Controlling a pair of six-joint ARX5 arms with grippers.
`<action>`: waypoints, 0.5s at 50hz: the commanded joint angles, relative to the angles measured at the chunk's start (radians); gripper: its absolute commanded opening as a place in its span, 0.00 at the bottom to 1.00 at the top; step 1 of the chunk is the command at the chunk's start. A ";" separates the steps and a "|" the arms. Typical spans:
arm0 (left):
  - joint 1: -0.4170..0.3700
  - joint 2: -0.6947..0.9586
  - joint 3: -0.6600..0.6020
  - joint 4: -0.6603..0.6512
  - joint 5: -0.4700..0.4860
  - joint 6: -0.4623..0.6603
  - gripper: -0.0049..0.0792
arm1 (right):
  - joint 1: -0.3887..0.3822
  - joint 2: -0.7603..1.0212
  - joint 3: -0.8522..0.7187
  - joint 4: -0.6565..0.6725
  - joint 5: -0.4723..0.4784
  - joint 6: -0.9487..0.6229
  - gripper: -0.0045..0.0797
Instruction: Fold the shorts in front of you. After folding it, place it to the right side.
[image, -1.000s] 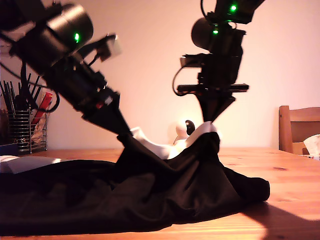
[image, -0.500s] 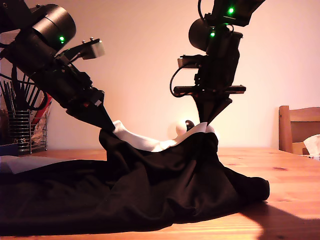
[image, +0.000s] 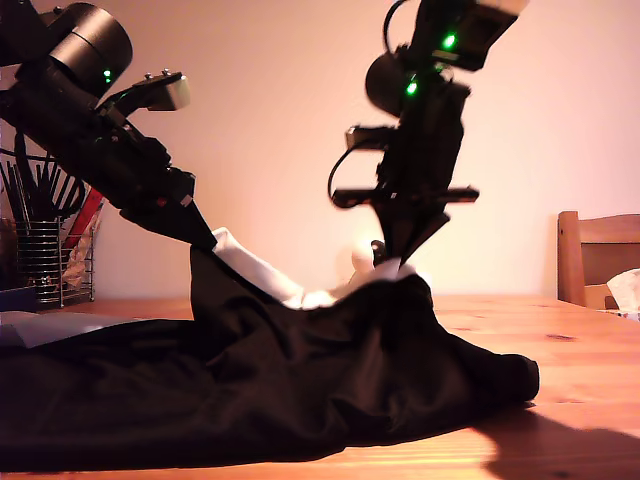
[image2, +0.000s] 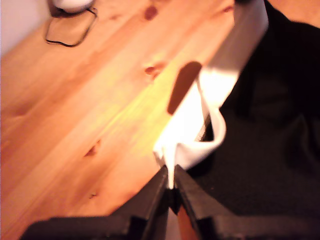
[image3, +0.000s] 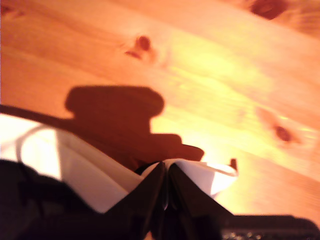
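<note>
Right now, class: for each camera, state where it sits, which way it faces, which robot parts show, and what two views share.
Exterior view: low at the table edge, facing across it at the shorts; both arms show, holding up the white hem.
First wrist view: on my first gripper, looking down along its shut jaws at the white hem and table.
Second wrist view: on my second gripper, looking down at the same.
Shared: both wrist views show the white hem pinched above wood.

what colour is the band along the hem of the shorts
White, on otherwise black shorts; the band shows best in the first wrist view.
</note>
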 joint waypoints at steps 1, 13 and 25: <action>0.009 0.013 -0.009 0.018 -0.018 -0.005 0.30 | 0.011 0.035 0.008 0.014 0.002 0.004 0.13; 0.032 0.013 -0.009 0.043 -0.103 -0.008 0.43 | 0.013 0.035 0.008 0.034 0.000 0.003 0.33; 0.032 0.013 -0.009 -0.101 -0.063 -0.161 0.27 | 0.010 0.035 0.009 -0.073 -0.110 -0.014 0.29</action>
